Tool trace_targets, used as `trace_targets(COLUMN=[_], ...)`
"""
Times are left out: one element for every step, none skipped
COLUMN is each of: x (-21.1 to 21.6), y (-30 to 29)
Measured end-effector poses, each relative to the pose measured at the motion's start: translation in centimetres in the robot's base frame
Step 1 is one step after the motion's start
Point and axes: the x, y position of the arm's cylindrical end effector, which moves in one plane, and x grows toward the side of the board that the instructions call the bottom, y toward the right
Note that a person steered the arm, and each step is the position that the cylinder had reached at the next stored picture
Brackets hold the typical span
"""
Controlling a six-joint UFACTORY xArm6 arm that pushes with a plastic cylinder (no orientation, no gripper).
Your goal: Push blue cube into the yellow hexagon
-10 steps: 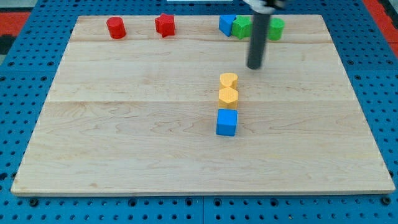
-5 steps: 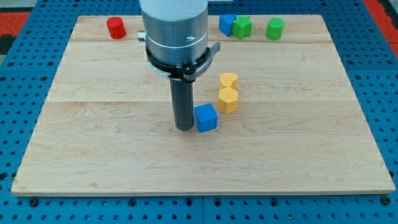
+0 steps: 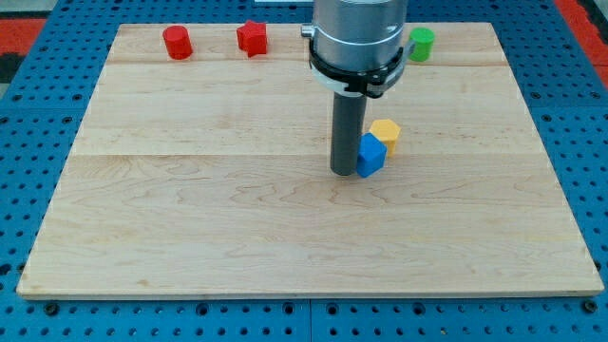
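— Where is the blue cube [image 3: 370, 156]?
— Mid-board, touching the yellow hexagon [image 3: 386, 134] at its upper right; the tip [image 3: 343, 172] presses its left side. The gripper is in view.

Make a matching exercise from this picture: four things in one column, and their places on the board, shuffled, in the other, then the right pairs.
Things:
1. my tip
2. yellow block
3. red cylinder
4. green cylinder

Places:
A. top edge of the board, on the view's left
B. just to the view's left of the blue cube, right up against it
C. top edge, to the view's right of the arm
D. touching the blue cube on its upper right side

Pairs: 1-B, 2-D, 3-A, 4-C
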Motion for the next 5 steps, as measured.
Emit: trace_targets(x=[0.1, 3.4, 5.2, 1.5, -2.9], y=[1.7, 6.5, 9.1, 7.8, 6.3])
